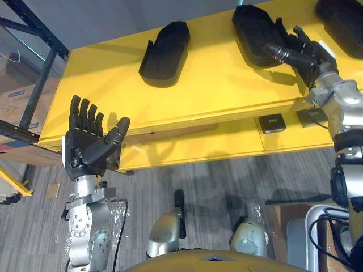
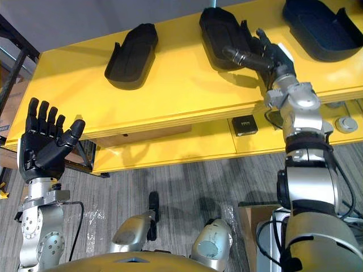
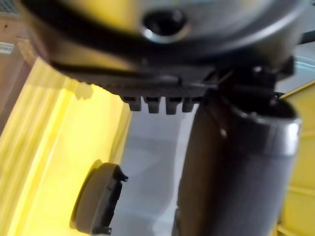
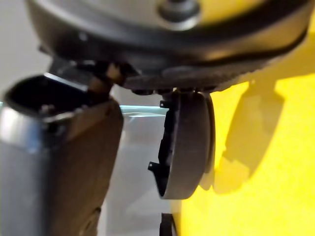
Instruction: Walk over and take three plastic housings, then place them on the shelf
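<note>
Middle housing on yellow shelf, right robot hand beside it, outspread, empty.

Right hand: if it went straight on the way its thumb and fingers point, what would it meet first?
Probably the middle housing on the yellow shelf: the open right hand points at it from close by. Whether they touch is unclear.

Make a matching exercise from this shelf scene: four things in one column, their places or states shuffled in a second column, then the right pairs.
1 left hand
2 right hand
3 left housing
4 small square part

A on the lower yellow level
B touching the middle housing
C on the shelf top, untouched
D raised open, holding nothing

Pairs: 1-D, 2-B, 3-C, 4-A.
</note>
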`<state>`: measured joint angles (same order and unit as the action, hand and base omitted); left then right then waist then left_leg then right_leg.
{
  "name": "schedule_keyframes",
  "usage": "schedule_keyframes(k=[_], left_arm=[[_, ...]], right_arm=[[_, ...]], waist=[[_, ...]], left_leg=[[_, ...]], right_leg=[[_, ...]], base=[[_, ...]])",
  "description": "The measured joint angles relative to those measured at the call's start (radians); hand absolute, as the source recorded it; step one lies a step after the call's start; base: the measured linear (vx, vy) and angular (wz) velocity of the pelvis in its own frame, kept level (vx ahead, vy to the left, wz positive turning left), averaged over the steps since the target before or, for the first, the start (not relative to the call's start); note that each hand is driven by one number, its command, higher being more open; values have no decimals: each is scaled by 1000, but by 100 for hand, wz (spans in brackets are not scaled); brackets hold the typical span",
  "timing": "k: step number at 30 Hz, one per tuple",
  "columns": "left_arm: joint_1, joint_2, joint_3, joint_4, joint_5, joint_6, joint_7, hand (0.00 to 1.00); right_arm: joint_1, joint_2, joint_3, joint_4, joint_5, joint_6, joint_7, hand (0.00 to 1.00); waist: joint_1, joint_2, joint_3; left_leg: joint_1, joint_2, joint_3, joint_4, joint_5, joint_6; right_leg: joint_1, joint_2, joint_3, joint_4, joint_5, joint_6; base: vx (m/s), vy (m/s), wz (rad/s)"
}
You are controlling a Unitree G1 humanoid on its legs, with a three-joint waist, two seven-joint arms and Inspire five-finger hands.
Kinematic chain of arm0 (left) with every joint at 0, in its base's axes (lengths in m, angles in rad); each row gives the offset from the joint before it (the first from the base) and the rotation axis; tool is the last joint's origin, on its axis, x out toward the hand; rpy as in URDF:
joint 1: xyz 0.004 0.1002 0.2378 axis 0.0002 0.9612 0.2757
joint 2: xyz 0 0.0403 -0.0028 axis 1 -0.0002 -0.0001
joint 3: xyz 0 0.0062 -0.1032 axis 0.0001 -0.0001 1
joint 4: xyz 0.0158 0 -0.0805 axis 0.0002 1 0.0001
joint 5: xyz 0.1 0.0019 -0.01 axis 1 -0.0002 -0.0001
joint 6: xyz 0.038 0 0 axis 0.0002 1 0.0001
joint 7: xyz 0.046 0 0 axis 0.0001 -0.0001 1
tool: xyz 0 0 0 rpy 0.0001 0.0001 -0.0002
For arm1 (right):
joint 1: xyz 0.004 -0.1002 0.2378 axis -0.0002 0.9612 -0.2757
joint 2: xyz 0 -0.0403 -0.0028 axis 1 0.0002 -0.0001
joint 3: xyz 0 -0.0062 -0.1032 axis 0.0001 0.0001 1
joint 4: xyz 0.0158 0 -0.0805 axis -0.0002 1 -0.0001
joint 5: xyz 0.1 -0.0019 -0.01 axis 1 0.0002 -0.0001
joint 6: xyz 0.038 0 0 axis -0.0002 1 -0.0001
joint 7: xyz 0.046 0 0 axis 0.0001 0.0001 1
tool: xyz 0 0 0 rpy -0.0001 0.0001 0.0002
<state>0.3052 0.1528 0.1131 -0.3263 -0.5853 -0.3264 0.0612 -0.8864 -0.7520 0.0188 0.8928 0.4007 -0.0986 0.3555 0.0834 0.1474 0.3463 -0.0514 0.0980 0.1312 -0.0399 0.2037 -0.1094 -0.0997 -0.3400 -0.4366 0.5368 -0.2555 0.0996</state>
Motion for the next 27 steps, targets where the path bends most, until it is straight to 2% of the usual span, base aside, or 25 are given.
schedule_keyframes(k=[4, 8, 11, 18, 19, 21, 24, 26, 27], left_arm=[[0, 0, 3, -1, 0, 2, -1, 100], [2, 1, 4, -3, 0, 7, -9, 100], [7, 1, 4, -20, 0, 12, -11, 100], [20, 2, 1, -29, 4, 14, -24, 100], [14, 3, -2, -30, 60, 25, -5, 100], [14, 3, -3, -30, 89, 38, 8, 100], [16, 5, -15, -30, 96, 51, 33, 100], [8, 17, -22, -28, 175, 62, 56, 100], [-17, 48, -17, -23, 207, 97, 78, 100]], right_arm=[[80, 0, -37, -75, 0, 1, -2, 100], [148, 1, -61, -106, 0, 2, -12, 100], [193, 3, -69, -128, -1, -5, -25, 100], [299, 68, -80, -232, -45, -35, -158, 100], [327, 102, -116, -356, -255, -150, -411, 100], [327, 103, -157, -418, -368, -235, -544, 100], [328, 108, -185, -500, -414, -264, -607, 100], [375, 149, -202, -645, -540, -260, -715, 100], [473, 199, -215, -838, -630, -267, -785, 100]], waist=[[0, -3, -1], [3, -16, -5], [8, -24, -9], [22, -58, -36], [15, -64, -40], [16, -64, -41], [11, -66, -63], [4, -64, -83], [-4, -64, -90]], left_leg=[[7, -1, 9, 0, -12, 13], [32, -2, 10, -7, -21, 20], [41, 1, 10, -18, -21, 21], [61, 13, 27, -39, -22, 23], [61, 15, 33, -41, -23, 24], [61, 17, 35, -41, -23, 24], [60, 17, 36, -41, -24, 24], [61, 17, 41, -41, -29, 23], [69, 18, 48, -41, -34, 21]], right_leg=[[36, 19, -3, -75, 44, 17], [90, 30, -14, -148, 79, 32], [114, 45, -21, -190, 101, 33], [156, 80, -21, -286, 149, 37], [175, 92, -20, -336, 180, 42], [179, 98, -20, -350, 187, 41], [179, 99, -20, -354, 187, 41], [183, 105, -18, -370, 194, 41], [188, 111, -10, -383, 197, 42]], base=[[47, 61, -3], [42, 49, 1], [12, 23, 2], [9, -5, -7], [5, -49, -7], [-1, -26, -4], [0, 0, 0], [0, -18, -5], [3, -24, -14]])
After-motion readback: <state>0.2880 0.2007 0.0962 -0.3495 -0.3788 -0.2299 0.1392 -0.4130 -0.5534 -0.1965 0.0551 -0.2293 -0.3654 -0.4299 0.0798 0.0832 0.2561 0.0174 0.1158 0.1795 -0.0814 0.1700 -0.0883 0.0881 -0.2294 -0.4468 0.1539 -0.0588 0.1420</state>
